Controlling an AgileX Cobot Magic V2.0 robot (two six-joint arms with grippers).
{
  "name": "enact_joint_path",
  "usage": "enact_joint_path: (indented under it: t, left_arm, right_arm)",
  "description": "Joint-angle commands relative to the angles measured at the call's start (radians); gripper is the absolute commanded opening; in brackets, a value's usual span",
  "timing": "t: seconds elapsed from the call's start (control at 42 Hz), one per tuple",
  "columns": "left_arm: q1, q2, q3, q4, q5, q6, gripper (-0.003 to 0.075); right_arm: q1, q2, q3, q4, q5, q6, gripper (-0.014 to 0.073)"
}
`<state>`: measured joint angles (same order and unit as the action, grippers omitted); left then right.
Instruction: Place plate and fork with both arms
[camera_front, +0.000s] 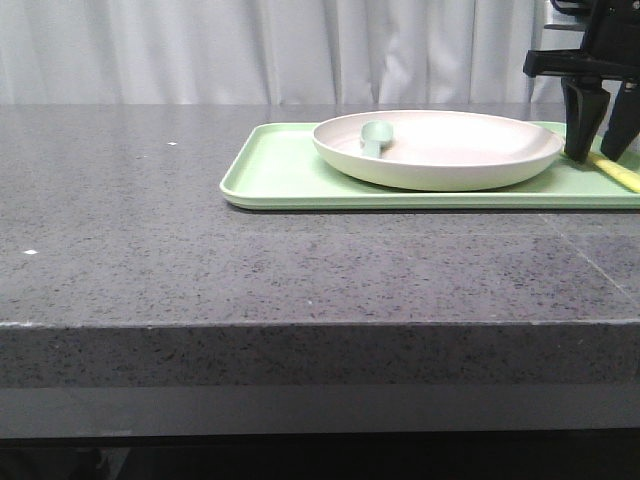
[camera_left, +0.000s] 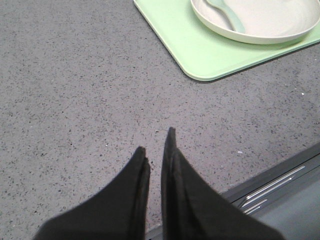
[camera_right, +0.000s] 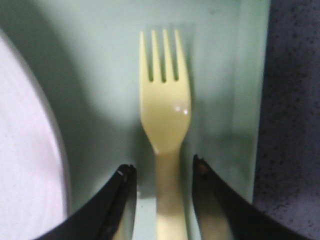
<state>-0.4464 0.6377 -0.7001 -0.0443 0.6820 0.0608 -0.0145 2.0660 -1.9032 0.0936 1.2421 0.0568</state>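
Front view, read left to right: bare grey table (camera_front: 120, 200), then a light-green tray (camera_front: 275, 170) toward the right, carrying the plate (camera_front: 440, 150) with a teal spoon (camera_front: 375, 135) lying inside it near its left rim. At the far right the right gripper (camera_front: 601, 152) reaches down onto the tray just past the plate's right edge, where a yellow sliver of the fork (camera_front: 625, 174) shows. The left gripper (camera_left: 156, 142) is out of this view; its wrist camera shows it hanging over open table, fingers nearly together with only a narrow slit and nothing between them, the tray corner (camera_left: 200, 70) and plate (camera_left: 260, 22) well ahead of it. Judged idle, its part done with the plate on the tray. Right wrist view: right gripper (camera_right: 162, 167) is parted, one finger on each side of the fork (camera_right: 164, 107) at the neck just behind the tines, small gaps either side, so just released. Fork lies flat on the tray (camera_right: 100, 75), handle running back between the fingers, plate rim (camera_right: 47, 120) beside it. The fingers straddle the neck presumably because they have just let go of the laid-down fork.
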Motion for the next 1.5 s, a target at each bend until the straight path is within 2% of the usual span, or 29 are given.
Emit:
enact_joint_path:
  t: [0.0,0.238,0.429,0.81,1.476]
  left_arm:
    - [0.002,-0.001,-0.027,-0.004,-0.071,-0.010,0.0061]
    - [0.002,-0.001,-0.027,-0.004,-0.071,-0.010,0.0061]
    - [0.002,-0.001,-0.027,-0.004,-0.071,-0.010,0.0061]
    - [0.002,-0.001,-0.027,-0.004,-0.071,-0.010,0.0061]
    - [0.002,-0.001,-0.027,-0.004,-0.071,-0.010,0.0061]
  right_arm:
    - [-0.005,-0.059,-0.023,0.006,0.062,-0.016,0.0352]
    - [0.001,-0.122,-0.024,0.006,0.094,-0.047,0.0352]
    - [0.057,-0.275,0.048,0.006,0.093,-0.068,0.0352]
    - [0.193,-0.672,0.355,0.004,0.051,-0.092,0.0351]
    - [0.196,-1.390,0.898,0.002,-0.131,-0.092,0.0351]
